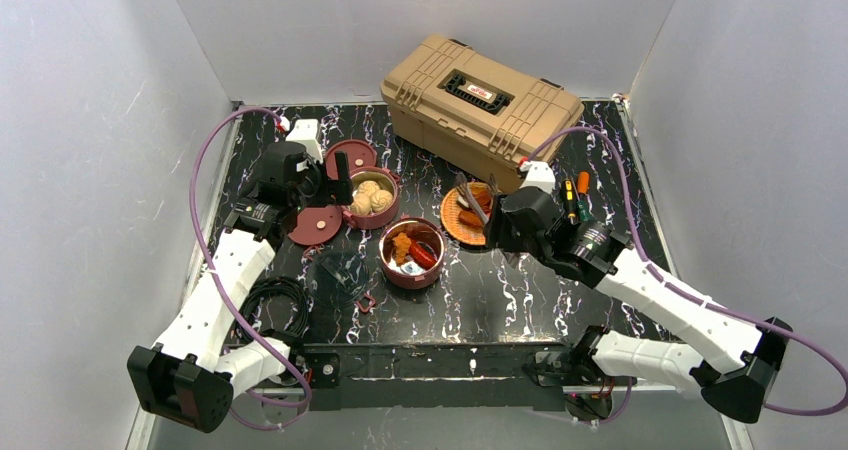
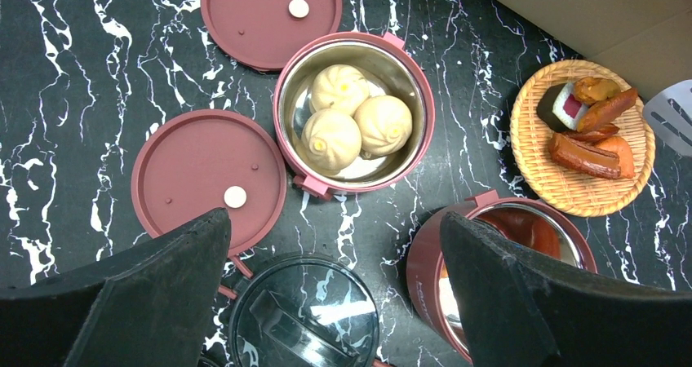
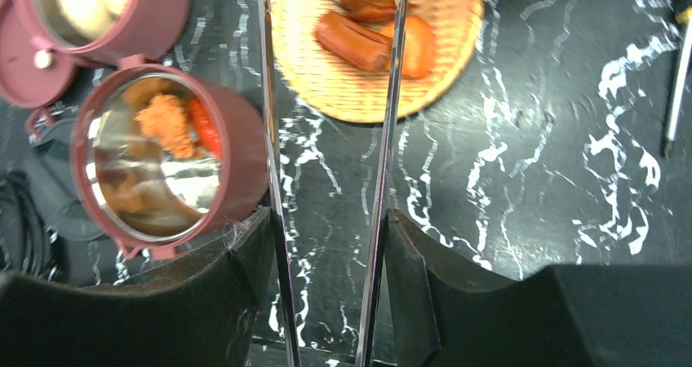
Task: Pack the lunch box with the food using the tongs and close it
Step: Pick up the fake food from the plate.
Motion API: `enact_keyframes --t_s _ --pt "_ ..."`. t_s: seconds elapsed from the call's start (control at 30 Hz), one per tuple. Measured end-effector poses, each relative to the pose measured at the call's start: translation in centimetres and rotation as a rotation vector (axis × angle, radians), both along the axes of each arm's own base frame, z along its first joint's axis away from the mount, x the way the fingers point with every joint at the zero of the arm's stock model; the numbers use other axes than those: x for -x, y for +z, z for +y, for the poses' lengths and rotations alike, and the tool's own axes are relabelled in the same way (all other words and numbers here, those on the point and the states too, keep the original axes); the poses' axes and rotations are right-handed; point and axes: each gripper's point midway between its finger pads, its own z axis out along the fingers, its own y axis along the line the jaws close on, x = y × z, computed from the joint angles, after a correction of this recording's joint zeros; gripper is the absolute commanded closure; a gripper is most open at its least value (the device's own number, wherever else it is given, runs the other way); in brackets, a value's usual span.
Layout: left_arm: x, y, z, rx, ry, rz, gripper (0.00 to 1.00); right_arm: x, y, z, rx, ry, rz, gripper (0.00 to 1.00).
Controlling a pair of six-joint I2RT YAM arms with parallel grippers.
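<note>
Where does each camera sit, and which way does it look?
Top external: high behind, facing the black marbled table; both white arms show.
Left wrist: down onto the maroon steel-lined bowl of beige buns; open black fingers show.
Right wrist: down along thin dark metal tongs gripped by its fingers.
Both wrists see the orange woven plate.

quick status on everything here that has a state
bun bowl, uncovered, three buns inside
chunk bowl, uncovered, orange and red pieces inside
near lid, off, lying flat
far lid, off, lying flat
woven plate, food on it
toolbox, closed
tongs, held by right gripper, arms apart
left gripper, open, empty
</note>
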Motion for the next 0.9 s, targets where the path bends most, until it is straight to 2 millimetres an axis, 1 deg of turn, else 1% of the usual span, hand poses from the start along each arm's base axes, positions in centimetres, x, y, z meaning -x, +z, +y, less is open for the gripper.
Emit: enact_keyframes --t_s 0.13,0.23,0.33,0.5,0.6,0.77,0.9 --pt "0.0 0.0 -0.1 0.004 -0.006 0.001 0.02 -0.4 -2.5 -1.9 0.000 -0.088 0.062 0.42" --pt "0.1 0.0 -0.2 0.005 -0.008 0.002 0.02 -0.7 -3.5 -2.5 -0.010 -0.123 0.085 0.42" --pt "0.1 0.0 -0.2 0.005 -0.008 0.002 0.02 -1.0 -4.0 -2.7 -0.028 -0.145 0.094 0.42" --pt "0.0 0.0 -0.2 0.005 -0.008 0.002 0.02 -1.8 -4.2 -2.4 -0.074 -0.158 0.089 0.42" --pt "0.1 0.0 -0.2 0.005 -0.008 0.002 0.02 -2.2 -4.8 -1.8 -0.097 -0.150 0.096 0.42" --pt "0.1 0.0 -0.2 0.005 -0.008 0.002 0.02 -2.3 -5.8 -1.1 -0.105 -0.136 0.124 0.47" --pt "0.1 0.0 -0.2 0.005 -0.008 0.003 0.02 -2.3 -6.1 -0.7 -0.122 -0.137 0.139 0.54"
